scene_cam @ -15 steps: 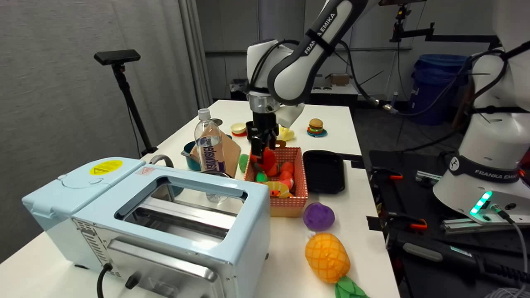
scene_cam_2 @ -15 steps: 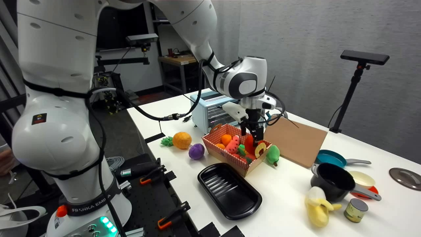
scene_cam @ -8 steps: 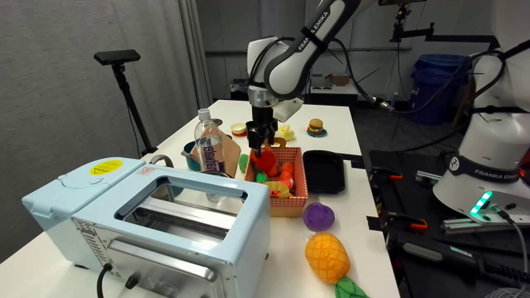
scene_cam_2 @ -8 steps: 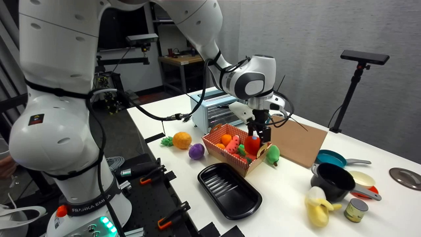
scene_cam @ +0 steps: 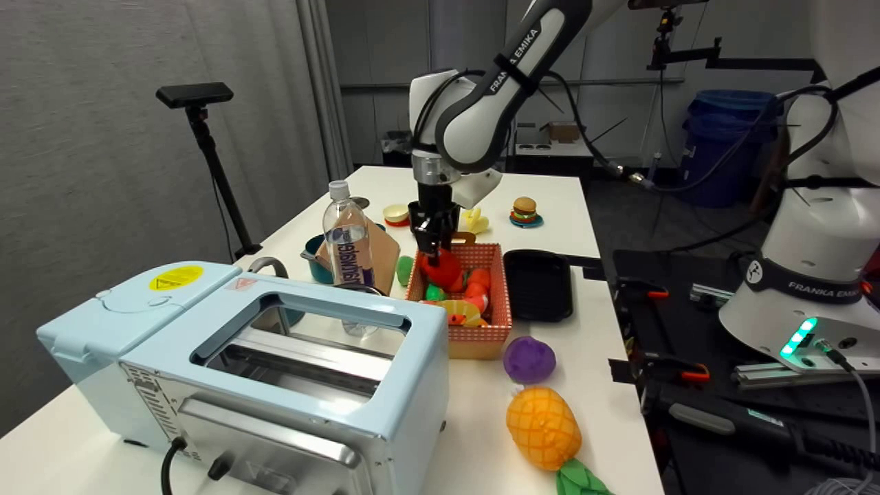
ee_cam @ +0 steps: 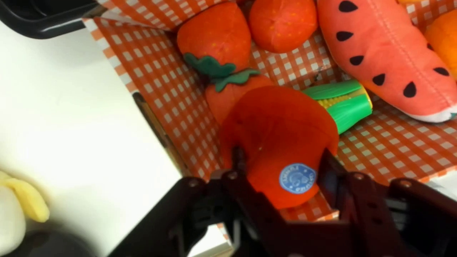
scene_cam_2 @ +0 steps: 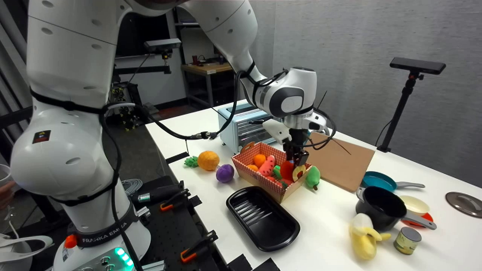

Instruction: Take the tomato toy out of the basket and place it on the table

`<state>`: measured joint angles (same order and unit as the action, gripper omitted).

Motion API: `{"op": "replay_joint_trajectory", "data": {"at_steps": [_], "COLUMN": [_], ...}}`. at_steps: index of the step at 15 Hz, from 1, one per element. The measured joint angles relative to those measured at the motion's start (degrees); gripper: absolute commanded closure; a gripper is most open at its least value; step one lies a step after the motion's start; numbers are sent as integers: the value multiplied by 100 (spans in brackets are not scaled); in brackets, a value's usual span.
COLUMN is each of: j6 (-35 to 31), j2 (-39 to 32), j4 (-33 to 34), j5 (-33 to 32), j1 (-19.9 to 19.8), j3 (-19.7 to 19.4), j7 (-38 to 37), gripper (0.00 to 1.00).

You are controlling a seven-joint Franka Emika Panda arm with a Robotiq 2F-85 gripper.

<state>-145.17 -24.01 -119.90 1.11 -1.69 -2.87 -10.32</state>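
Left to right, in an exterior view. At left on the table point(scene_cam_2: 324, 222): pineapple toy point(scene_cam_2: 208, 160), then purple toy point(scene_cam_2: 225, 173), near the basket point(scene_cam_2: 258, 180) but outside it. Not mine to touch.

Basket, left and middle: orange toys point(scene_cam_2: 260, 160), watermelon toy point(scene_cam_2: 267, 166). Also a black tray point(scene_cam_2: 263, 218) just beside the near wall.

Basket, right end: tomato toy point(scene_cam_2: 287, 171), inside. My fingers point(ee_cam: 330, 171) are low over it. In the wrist view they stand apart, one on either side of the red body, blue label point(ee_cam: 297, 178) between. Whether they squeeze or only straddle, I cannot tell. A leaf-topped red toy point(ee_cam: 226, 101) and the corn toy point(ee_cam: 344, 103) are partly covered by it in that view.

Step in hand, by my reckoning: the grasp; lift and placing yet to do. Next wants a firm squeeze on the ball's wide part, then a straight rise until it clears the rim, before any sideways travel. Toy looks soft and round; a shallow pinch could let it slip.

Right of the basket: green toy point(scene_cam_2: 312, 177) just beside the wall, cutting board point(scene_cam_2: 335, 163) beyond on the far side, black pot point(scene_cam_2: 376, 212) and banana toy point(scene_cam_2: 363, 241) farther right. The stretch of table between tray and pot seems my best landing; I should lower the tomato right down before spreading the fingers, since a ball dropped there may roll.
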Motion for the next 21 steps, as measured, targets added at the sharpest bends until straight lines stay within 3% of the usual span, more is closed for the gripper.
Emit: {"op": "replay_joint_trajectory", "data": {"at_steps": [3, 9, 17, 21], "j6": [0, 0, 91, 585], "j2": [-9, 272, 2545, 3765], "j4": [0, -221, -2065, -2843], "j5": [37, 60, 35, -20], "j1": [-1, -24, -75, -296], "j3": [-44, -171, -311, -315], "j7": [-8, -28, -28, -36], "gripper": [97, 97, 97, 97]}}
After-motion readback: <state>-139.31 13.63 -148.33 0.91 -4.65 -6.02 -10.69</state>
